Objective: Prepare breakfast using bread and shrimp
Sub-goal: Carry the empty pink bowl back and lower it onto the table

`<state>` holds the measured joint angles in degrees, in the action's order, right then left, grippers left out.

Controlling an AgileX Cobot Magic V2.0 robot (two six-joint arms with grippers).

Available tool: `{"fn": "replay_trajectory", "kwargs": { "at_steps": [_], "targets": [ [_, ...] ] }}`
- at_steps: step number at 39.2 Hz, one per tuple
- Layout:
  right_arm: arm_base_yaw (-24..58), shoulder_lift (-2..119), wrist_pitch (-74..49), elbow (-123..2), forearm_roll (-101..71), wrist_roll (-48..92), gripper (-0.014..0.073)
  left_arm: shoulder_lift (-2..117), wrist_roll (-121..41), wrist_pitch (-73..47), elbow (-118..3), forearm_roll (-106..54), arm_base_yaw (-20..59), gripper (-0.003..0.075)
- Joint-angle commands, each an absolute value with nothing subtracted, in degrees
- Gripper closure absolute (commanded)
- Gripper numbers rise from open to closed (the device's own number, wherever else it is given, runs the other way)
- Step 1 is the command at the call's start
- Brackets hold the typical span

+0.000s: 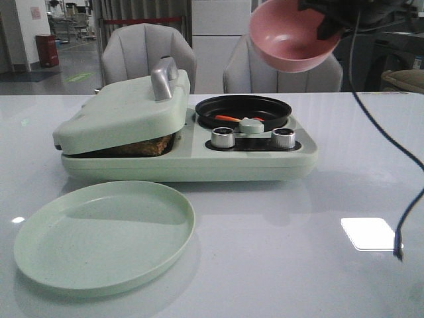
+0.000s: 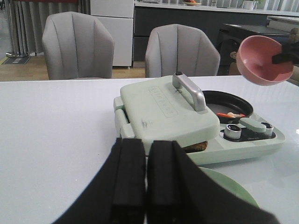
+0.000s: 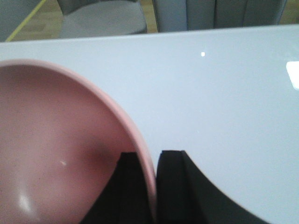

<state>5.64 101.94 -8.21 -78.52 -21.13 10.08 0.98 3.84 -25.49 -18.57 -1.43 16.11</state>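
While below right claw, pink bowl

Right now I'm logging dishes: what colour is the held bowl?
Pink bowl, clearest in the front view.

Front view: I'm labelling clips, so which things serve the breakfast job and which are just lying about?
In use:
bread under the maker's lid
shrimp in the pan
pink bowl, right fingers on its rim
green plate

Just there:
chairs
cable
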Motion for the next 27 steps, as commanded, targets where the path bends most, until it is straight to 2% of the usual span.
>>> {"fn": "replay_trajectory", "kwargs": {
  "at_steps": [1,14,27],
  "targets": [
    [2.8,95.9,-13.3,-80.8,-20.8,9.9,0.0457,1.9,4.4,-20.9,-19.9,-1.8,16.5,0.0607],
    [-2.8,94.6,-33.0,-80.5,-20.8,10.4,0.0457,1.9,4.4,-20.9,-19.9,-1.8,16.5,0.0607],
    [-3.3,94.5,-33.9,-72.6,-21.0,11.3,0.0457,1.9,4.4,-20.9,-19.9,-1.8,16.5,0.0607]
  ]
}}
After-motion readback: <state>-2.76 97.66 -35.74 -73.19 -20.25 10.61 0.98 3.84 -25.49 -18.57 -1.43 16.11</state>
